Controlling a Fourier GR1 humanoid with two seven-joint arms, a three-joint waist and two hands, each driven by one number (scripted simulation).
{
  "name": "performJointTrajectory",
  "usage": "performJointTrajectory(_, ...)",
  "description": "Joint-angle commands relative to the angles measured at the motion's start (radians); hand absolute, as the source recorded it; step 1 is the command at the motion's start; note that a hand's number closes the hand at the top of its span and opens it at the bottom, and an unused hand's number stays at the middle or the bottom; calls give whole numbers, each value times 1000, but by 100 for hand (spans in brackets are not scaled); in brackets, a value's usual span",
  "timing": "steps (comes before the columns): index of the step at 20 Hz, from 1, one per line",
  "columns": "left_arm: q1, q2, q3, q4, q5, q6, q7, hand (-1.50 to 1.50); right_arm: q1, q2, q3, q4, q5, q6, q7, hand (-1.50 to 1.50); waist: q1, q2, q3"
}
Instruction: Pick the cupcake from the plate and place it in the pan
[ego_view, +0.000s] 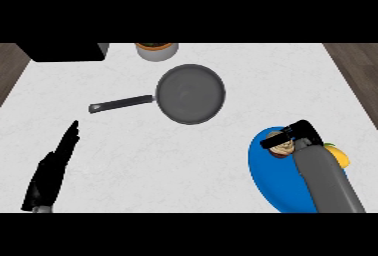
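The cupcake (280, 148) sits on the blue plate (267, 175) at the lower right, tan with a dark base. My right hand (299, 135) is bent down over it, with black fingers curled round its top and right side, so part of it is hidden. A dark grey pan (191, 93) lies in the middle of the white counter, its black handle (121, 104) pointing left. My left hand (53, 170) rests at the lower left, fingers straight and pointing up, holding nothing.
A yellow-orange object (339, 155) peeks out behind my right forearm on the plate's right edge. A grey pot (156, 50) with orange contents stands at the counter's back edge. At the back left corner is a black block (63, 51). Dark wooden floor shows beyond both counter sides.
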Motion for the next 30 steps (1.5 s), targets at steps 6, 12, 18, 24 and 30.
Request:
performJointTrajectory(6, -2, 10, -2, -2, -1, -12, 12, 0, -36, 50, 189, -137, 472, -285, 316, 150, -5, -4, 3)
performJointTrajectory(12, 7, 0, -7, -14, -2, -6, 14, 0, -143, 123, 299, -254, 802, -215, 452, 150, 15, 1, 11)
performJointTrajectory(18, -15, -16, -35, -18, -9, -17, 2, 0, -254, 184, 248, -294, 975, -148, 472, 150, 58, 34, 20)
performJointTrajectory(24, -85, 10, -21, -6, 15, -64, 23, 0, -330, 185, 137, -215, 938, -253, 473, 150, 88, 57, 23)
performJointTrajectory(30, -55, -25, -62, -35, -11, -44, 12, 0, -402, 185, 27, -56, 892, -403, 433, 150, 131, 70, 24)
